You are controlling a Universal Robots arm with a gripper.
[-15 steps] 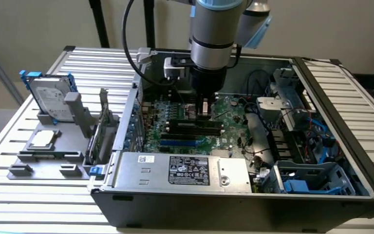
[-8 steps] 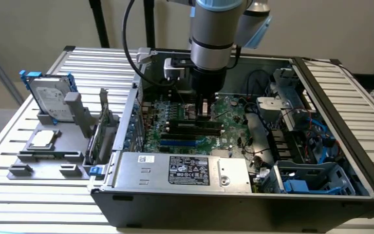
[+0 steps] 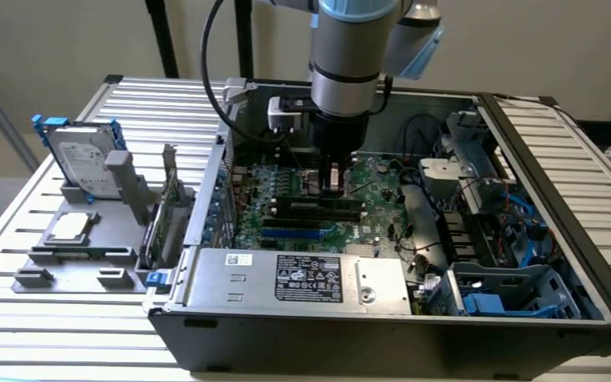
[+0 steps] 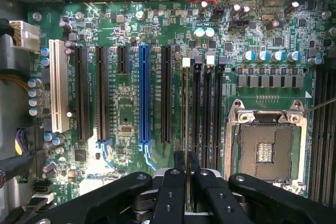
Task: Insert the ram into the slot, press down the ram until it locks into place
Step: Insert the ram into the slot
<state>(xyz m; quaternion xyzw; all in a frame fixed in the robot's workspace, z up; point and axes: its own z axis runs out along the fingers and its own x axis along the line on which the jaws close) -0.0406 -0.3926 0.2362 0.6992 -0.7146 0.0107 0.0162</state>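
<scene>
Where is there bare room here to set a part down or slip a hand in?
Bare table lies between the grey holder and the near edge, and more at the exterior view's right of the computer case. Crowded: the board around the gripper and its memory stick, and the cables beside it.

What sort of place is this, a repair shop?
Probably a robotics lab bench, not a shop: an open computer case lies on a slatted metal table, a robot arm reaches into it with the ram in its tool, and a grey fixture beside it holds a hard drive.
</scene>
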